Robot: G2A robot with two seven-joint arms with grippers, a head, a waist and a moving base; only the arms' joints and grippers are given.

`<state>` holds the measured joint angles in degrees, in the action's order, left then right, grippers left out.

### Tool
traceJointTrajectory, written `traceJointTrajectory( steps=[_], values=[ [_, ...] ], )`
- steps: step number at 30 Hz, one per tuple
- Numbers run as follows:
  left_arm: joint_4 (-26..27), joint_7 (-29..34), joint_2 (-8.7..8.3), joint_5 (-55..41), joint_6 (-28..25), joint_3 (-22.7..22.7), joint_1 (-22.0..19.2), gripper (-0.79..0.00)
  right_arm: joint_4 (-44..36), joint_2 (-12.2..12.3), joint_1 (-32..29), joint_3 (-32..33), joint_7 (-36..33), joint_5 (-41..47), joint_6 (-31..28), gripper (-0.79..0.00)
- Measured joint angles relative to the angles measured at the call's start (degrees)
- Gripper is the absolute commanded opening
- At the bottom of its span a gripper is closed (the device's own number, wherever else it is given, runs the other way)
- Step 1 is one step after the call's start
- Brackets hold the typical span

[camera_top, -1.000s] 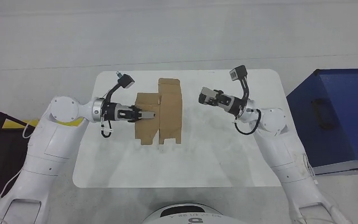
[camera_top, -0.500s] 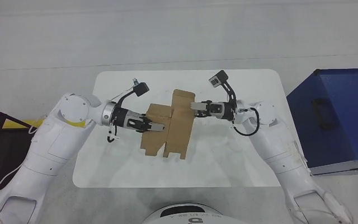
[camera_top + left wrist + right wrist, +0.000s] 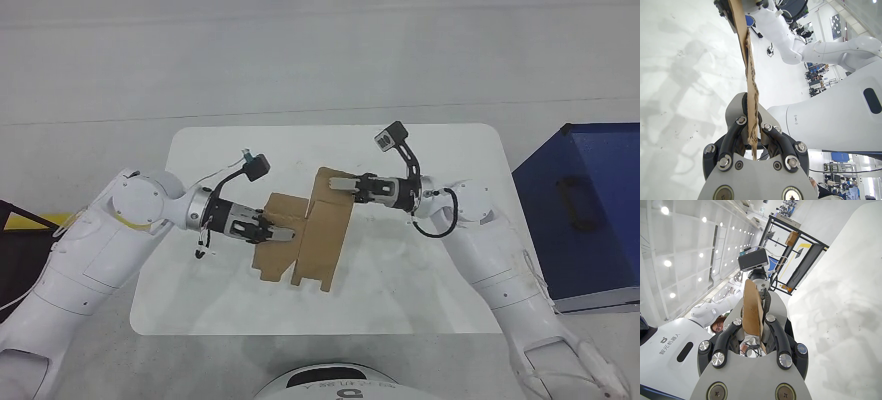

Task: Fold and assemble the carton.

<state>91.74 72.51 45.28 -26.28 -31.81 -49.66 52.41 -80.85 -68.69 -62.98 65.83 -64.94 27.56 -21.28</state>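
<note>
Above the table, the carton (edge-on) half-hides left fingers and right fingers.

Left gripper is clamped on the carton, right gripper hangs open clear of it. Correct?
Not quite. The left gripper does clamp the carton, but the right gripper is closing on it too, as the right wrist view shows.

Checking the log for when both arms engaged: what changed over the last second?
The right tool moved in and began closing on the far edge of the flat brown cardboard carton. The carton turned, its far end swinging toward the robot's right. The left tool stayed on its left edge. The white table and blue box stayed put.
</note>
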Motion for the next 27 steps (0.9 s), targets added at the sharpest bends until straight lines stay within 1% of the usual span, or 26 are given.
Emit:
traceJointTrajectory(
  steps=[2,3,4,5,8,12,15,17,19,23,27],
  values=[
    [-0.37,-0.51,-0.44,-0.65,-0.51,0.60,-0.36,-0.785,-0.34,0.04,-0.06,-0.18,0.29,-0.91,0.11,-0.785],
    [-0.80,-0.76,-0.71,-1.31,-0.76,0.89,-0.60,-0.662,-0.59,0.08,-0.15,-0.25,0.67,-1.58,0.12,-0.785],
    [-1.14,-0.88,-0.90,-1.77,-0.87,1.07,-0.79,-0.446,-0.82,0.11,-0.24,-0.27,1.01,-2.00,0.09,-0.785],
    [-1.44,-0.95,-1.08,-2.19,-0.94,1.27,-0.97,0.000,-1.09,0.13,-0.34,-0.24,1.43,-2.38,-0.02,-0.785],
    [-2.79,-1.27,-1.47,-4.22,-1.26,1.71,-1.56,0.000,-2.37,0.27,-0.97,0.61,5.15,-5.01,-1.46,-0.785],
    [-5.91,-2.36,-1.63,-7.66,-2.34,1.35,-2.25,0.000,-6.40,0.44,-3.53,2.34,14.90,-11.67,-3.82,-0.785],
    [-6.78,-3.28,-1.50,-7.03,-3.27,1.20,-2.92,0.000,-9.50,0.51,-5.62,3.34,20.39,-11.74,-4.03,-0.785],
    [-6.67,-4.01,-1.36,-5.54,-3.97,1.19,-3.13,0.000,-10.95,0.57,-6.43,3.56,23.21,-15.28,-2.80,-0.785],
    [-6.39,-5.54,-1.16,-3.07,-4.02,1.13,-3.16,0.000,-12.65,0.55,-7.21,3.63,27.81,-21.41,-0.30,-0.785],
    [-4.44,-11.42,-0.73,2.76,-0.66,1.04,-2.57,0.000,-15.48,0.29,-8.67,3.14,36.52,-29.31,4.44,-0.785],
    [-2.76,-15.31,-0.60,6.81,1.61,0.61,-1.40,0.000,-15.70,0.12,-8.81,2.89,40.60,-32.73,7.89,-0.785]
  ],
)
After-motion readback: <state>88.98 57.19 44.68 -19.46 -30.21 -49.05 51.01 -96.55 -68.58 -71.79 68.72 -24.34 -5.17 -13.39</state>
